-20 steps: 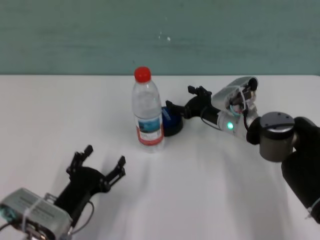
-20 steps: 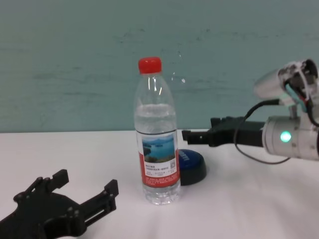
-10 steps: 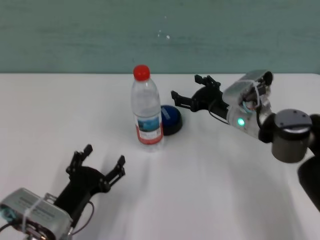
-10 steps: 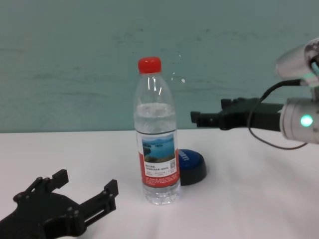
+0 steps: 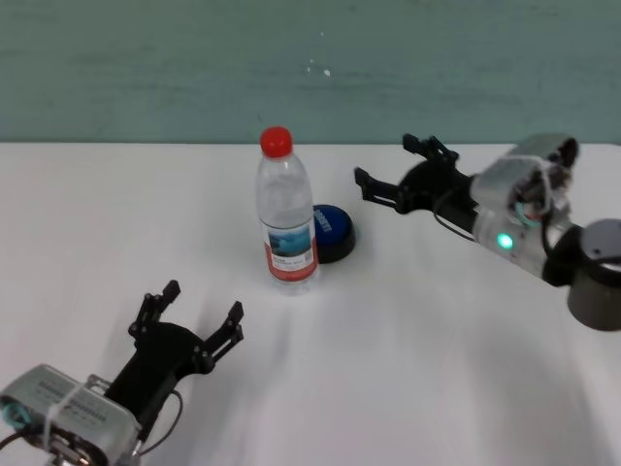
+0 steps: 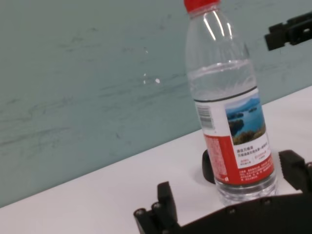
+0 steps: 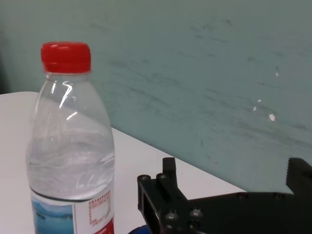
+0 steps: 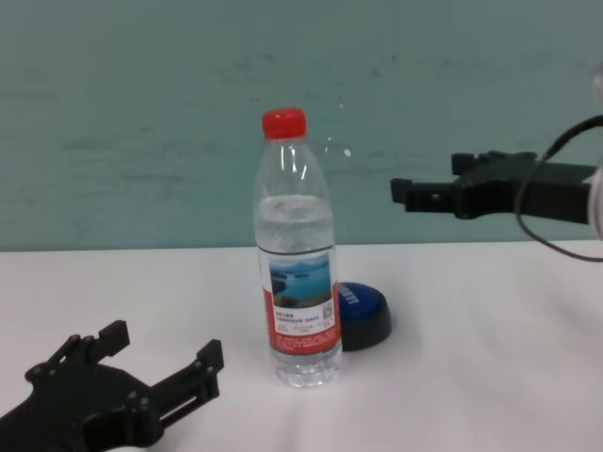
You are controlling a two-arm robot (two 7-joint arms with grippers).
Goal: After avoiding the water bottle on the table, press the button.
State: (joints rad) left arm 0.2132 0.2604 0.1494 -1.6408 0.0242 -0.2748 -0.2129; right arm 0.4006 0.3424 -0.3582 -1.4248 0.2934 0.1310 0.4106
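Scuffed teal wall (image 5: 146, 68) – pale flecks, white tabletop (image 5: 408, 369)

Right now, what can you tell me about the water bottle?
The water bottle is tall, clear plastic with a red screw cap and a lake-picture label with a red band. It stands upright on the white table, partly filled with water. The blue button sits just behind it on the robot's right. Neither tool touches it.

The right gripper (image 5: 393, 168) is hanging raised at the far right, its fingers spread apart and pointing left, the forearm stretching back toward the right edge. The left gripper (image 5: 190, 315) is lying low, near left, fingers likewise parted.
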